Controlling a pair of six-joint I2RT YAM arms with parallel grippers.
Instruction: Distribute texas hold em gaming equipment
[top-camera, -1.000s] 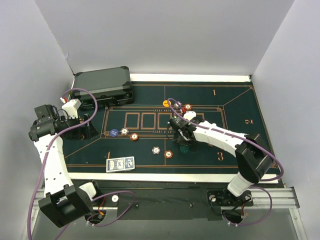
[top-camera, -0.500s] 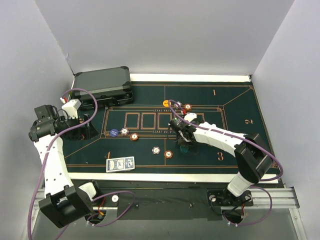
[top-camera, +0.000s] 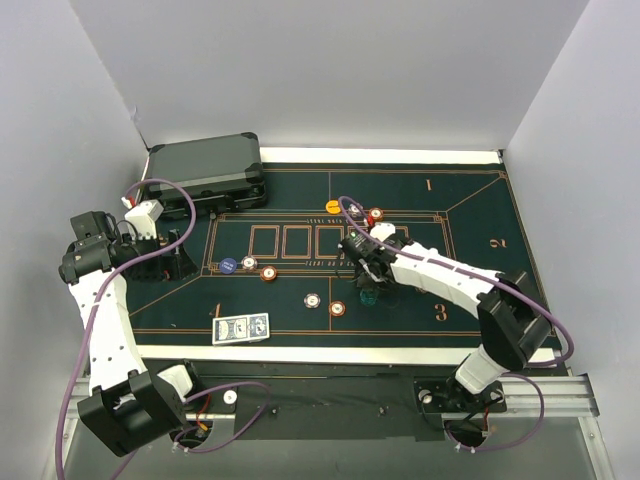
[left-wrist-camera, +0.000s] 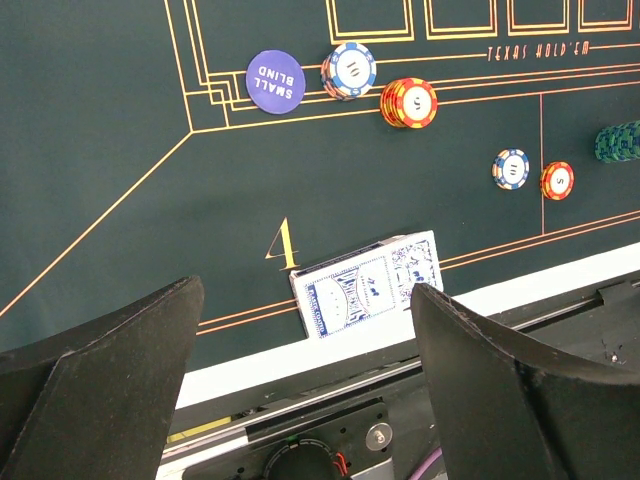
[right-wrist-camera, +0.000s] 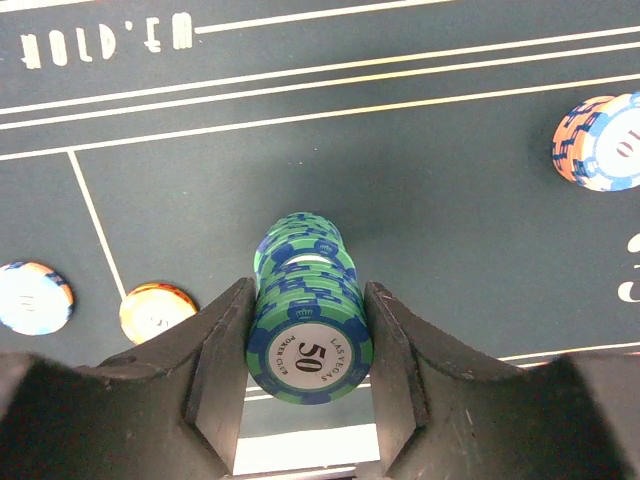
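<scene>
Our right gripper (right-wrist-camera: 308, 290) has its jaws pressed in against both sides of the stack of green-and-blue 50 chips (right-wrist-camera: 305, 330), and the grip looks centred. The stack stands on the Texas Hold'em felt mat (top-camera: 460, 200), right of the middle, between an orange chip (right-wrist-camera: 157, 310) and the numeral 3 (top-camera: 441, 313).

To do this placing well, we want the pads to bear on the whole height of the stack, not just the upper chips. From the wrist view we cannot tell how low the fingers reach, so we judge the bottom chips to be the ones at risk of sliding out. We would open the jaws gently and evenly and move off without the chips. Then we would leave the stack where it is, between the orange chip and the numeral 3, as the arm goes away empty.

Our left gripper (left-wrist-camera: 306, 286) hangs with its jaws wide apart and nothing between them, above the deck of blue-backed cards (left-wrist-camera: 367, 283) by the numeral 4 (left-wrist-camera: 283, 245). It is well away from the right arm's path.
</scene>
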